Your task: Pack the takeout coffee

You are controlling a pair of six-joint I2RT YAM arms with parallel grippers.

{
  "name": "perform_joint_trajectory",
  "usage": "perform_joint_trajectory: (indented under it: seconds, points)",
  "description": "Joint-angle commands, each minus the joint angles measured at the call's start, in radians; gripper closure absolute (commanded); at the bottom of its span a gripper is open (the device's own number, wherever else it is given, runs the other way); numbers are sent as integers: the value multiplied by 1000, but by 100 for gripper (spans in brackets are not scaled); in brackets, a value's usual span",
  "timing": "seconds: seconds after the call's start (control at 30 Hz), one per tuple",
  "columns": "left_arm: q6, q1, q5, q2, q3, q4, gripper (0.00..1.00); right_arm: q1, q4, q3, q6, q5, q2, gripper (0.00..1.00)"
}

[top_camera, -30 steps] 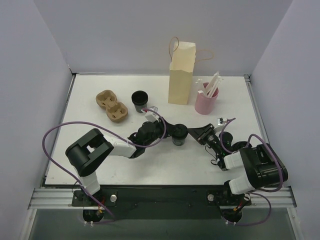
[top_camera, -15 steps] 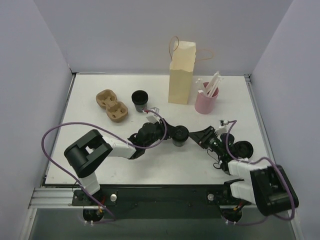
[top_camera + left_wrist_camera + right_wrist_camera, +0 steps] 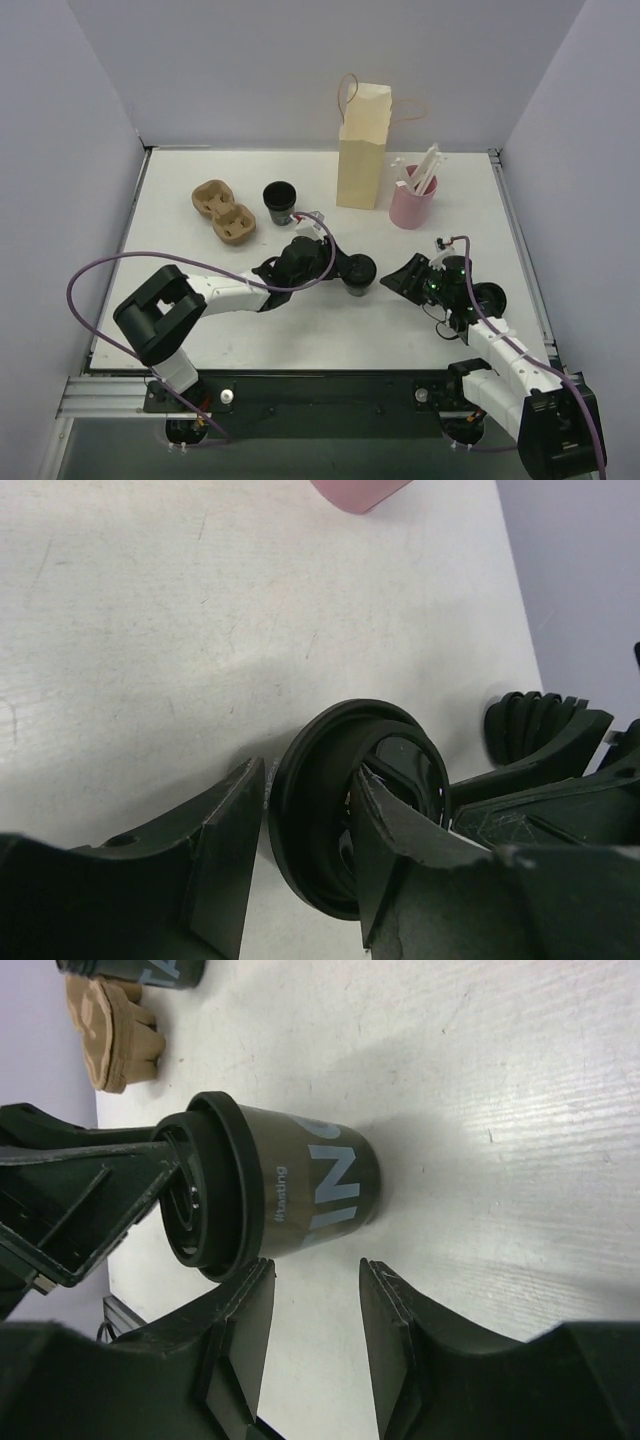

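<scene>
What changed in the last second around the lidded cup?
The right gripper opened and backed off the lidded cup, toward the front. The left gripper still holds that cup, which stayed put; paper bag, carrier and other cup unchanged.

The table [image 3: 330,335] was matt white and finely scratched. The cup [image 3: 320,1195] was olive paper with a faint sheen, and its lid [image 3: 215,1185] was smooth black plastic. The carrier [image 3: 223,211] was rough brown pulp. The bag [image 3: 362,160] was matt cream paper. The fingers [image 3: 420,880] were matt black plastic, scuffed at the edges.
</scene>
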Motion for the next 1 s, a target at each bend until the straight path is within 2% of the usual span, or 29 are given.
perform_joint_trajectory:
  seconds: [0.0, 0.13, 0.23, 0.5, 0.6, 0.77, 0.9, 0.97]
  points:
    - [135, -13, 13, 20, -20, -621, 49, -4, -104, 58, -71, -30, -19, 59]
    - [166, 0, -4, -17, 72, -717, 44, -7, -129, 81, -122, -60, 15, 55]
    - [189, 3, -8, -18, 145, -757, 34, -5, -143, 85, -131, -57, -1, 53]
    - [218, 4, -47, -57, 233, -822, 32, -2, -285, 143, -230, -7, -30, 51]
    - [225, 9, -76, -101, 231, -852, 32, 44, -380, 203, -245, 71, -50, 48]
    - [225, 29, -97, -201, 207, -877, 32, 221, -482, 297, -204, 355, -61, 41]
    - [222, 76, -166, -288, 175, -943, 31, 405, -511, 416, -167, 549, 48, 39]
    - [230, 127, -191, -371, 115, -948, 30, 458, -537, 473, -164, 647, 147, 39]
